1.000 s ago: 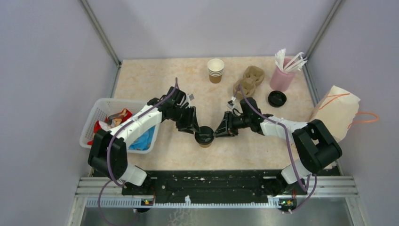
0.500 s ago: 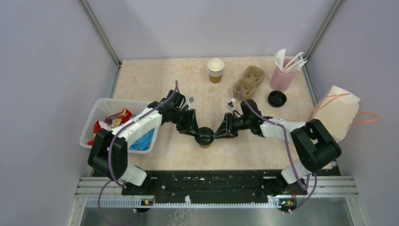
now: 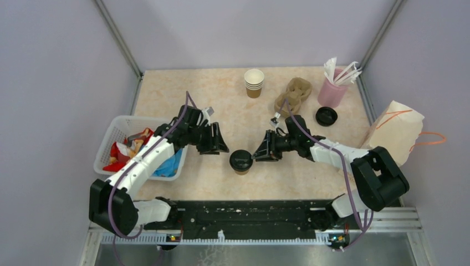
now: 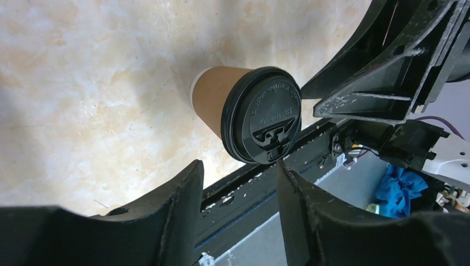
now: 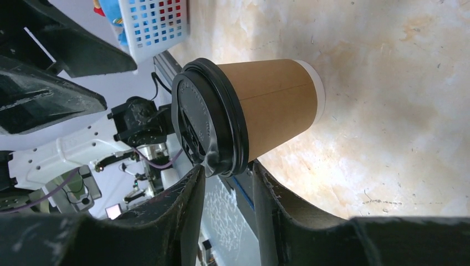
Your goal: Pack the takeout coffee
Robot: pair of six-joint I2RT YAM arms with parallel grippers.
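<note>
- The left claw (image 3: pixel 220 148) is spread open and grips nothing. The cup (image 3: pixel 240 161) stands upright on the counter (image 3: pixel 183 94) just ahead of its fingertips, with a gap between.
- The right claw (image 3: pixel 258 154) is also open and empty, and the same cup is close in front of its tips. The cup thus sits between the two claws.
- The cup's black lid (image 4: pixel 263 122) is seated on its rim.
- A loose lid (image 3: pixel 326 116) and the carrier (image 3: pixel 294 94) lie well behind the right claw.
</note>
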